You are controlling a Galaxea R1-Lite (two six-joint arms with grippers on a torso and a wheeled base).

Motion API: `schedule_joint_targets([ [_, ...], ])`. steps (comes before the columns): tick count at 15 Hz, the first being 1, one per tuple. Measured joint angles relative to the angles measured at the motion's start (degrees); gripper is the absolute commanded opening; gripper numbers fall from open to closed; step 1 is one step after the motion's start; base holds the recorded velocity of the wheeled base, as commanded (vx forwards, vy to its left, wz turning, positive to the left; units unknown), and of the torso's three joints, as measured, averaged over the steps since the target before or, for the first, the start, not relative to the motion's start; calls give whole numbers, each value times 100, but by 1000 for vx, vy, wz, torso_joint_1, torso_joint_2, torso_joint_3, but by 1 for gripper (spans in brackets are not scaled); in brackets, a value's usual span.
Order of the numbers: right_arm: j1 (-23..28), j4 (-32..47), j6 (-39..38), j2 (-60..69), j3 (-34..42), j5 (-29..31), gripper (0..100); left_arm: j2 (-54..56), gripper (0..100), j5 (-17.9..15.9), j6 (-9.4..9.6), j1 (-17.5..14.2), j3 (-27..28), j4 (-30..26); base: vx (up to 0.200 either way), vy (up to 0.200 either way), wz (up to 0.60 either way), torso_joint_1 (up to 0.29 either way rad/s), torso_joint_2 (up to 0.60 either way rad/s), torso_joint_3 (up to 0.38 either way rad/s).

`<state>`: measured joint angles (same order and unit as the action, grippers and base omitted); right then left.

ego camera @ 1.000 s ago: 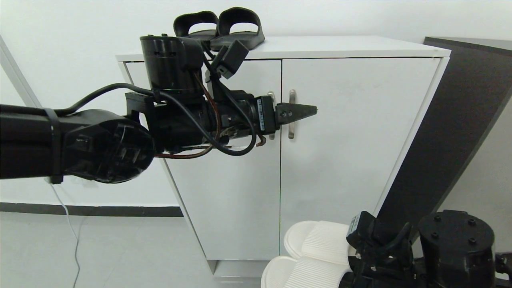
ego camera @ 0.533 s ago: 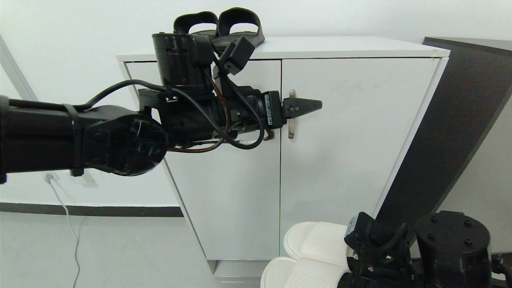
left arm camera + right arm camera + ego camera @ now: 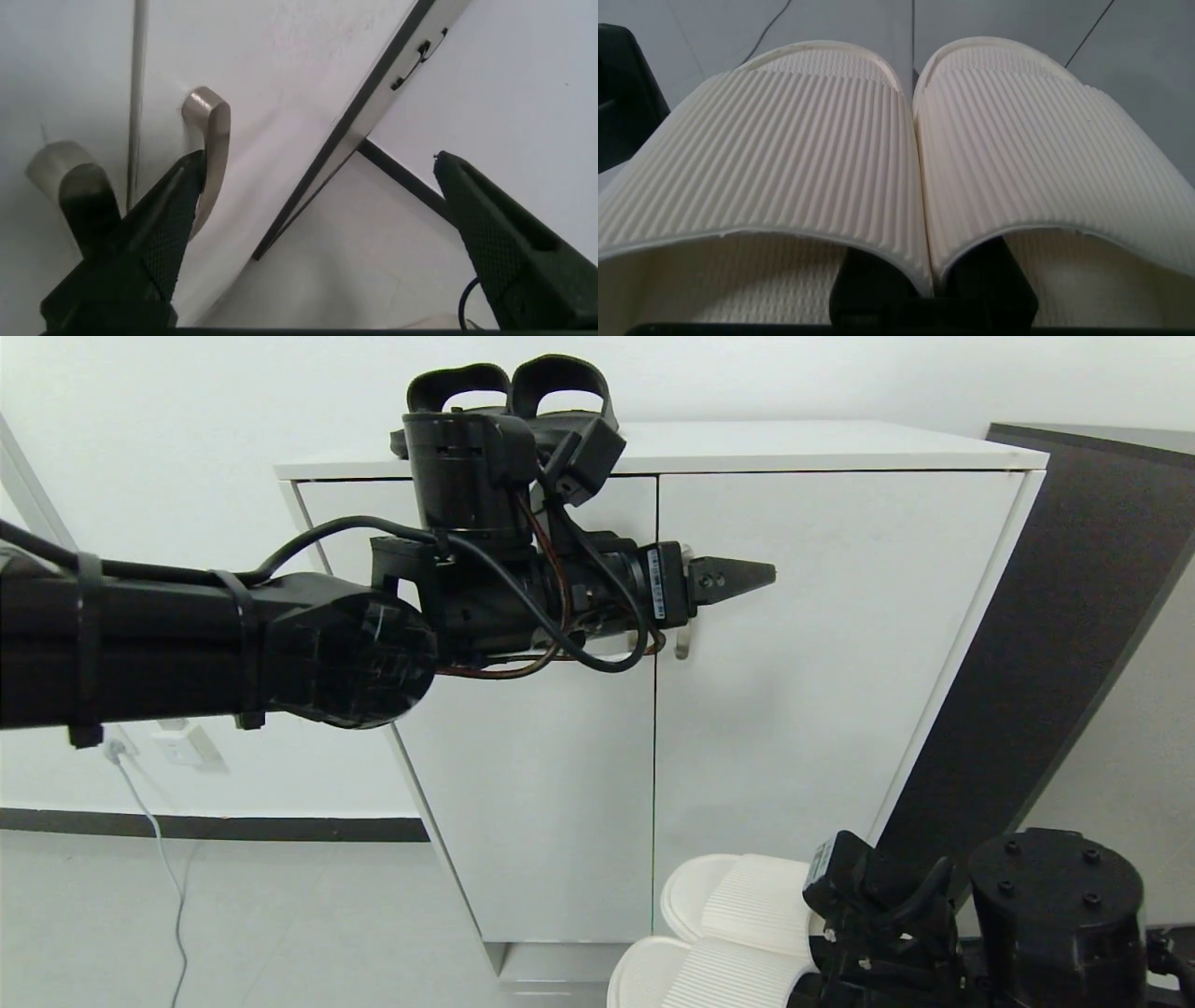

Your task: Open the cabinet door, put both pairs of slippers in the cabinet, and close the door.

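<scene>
1. Both doors of the cabinet (image 3: 822, 616) are shut. So the first job, opening a door, is not done yet.
2. Your left gripper (image 3: 747, 577) is up by the middle of the cabinet, in front of the handles. Its fingers (image 3: 159, 233) are spread wide and hold nothing. One finger is just beside a door handle (image 3: 213, 131).
3. I think the step now is to get those fingers around the handle, then pinch it and pull.
4. Your right gripper (image 3: 932, 294) is low down, near the foot of the cabinet. Its fingers look pinched on the white slippers (image 3: 738, 915). The two slippers sit side by side and touch each other.
5. The black slippers (image 3: 512, 387) lie on top of the cabinet, toward its left end.
6. No slippers are inside yet. You have to open the door, put the white pair in, fetch the black pair, put it in too, and shut the door. Nearly the whole task is left to do.
</scene>
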<state>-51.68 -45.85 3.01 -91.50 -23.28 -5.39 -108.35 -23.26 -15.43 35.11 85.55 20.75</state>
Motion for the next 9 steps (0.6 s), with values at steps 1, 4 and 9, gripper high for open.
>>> schedule_joint_targets([
  [1, 0, 0, -4, 0, 0, -7, 0, -5, 0, 2, -2, 2, -2, 0, 0, 0, 0, 0, 0, 0],
  [4, -6, 1, -4, 2, 7, -7, 0, -6, 0, 35, -11, -13, -30, -23, 0, 0, 0, 0, 0, 0],
  [9, -46, 0, -15, 10, 39, -22, 0, 122, 0, -13, -129, 9, -206, -20, 0, 0, 0, 0, 0, 0],
])
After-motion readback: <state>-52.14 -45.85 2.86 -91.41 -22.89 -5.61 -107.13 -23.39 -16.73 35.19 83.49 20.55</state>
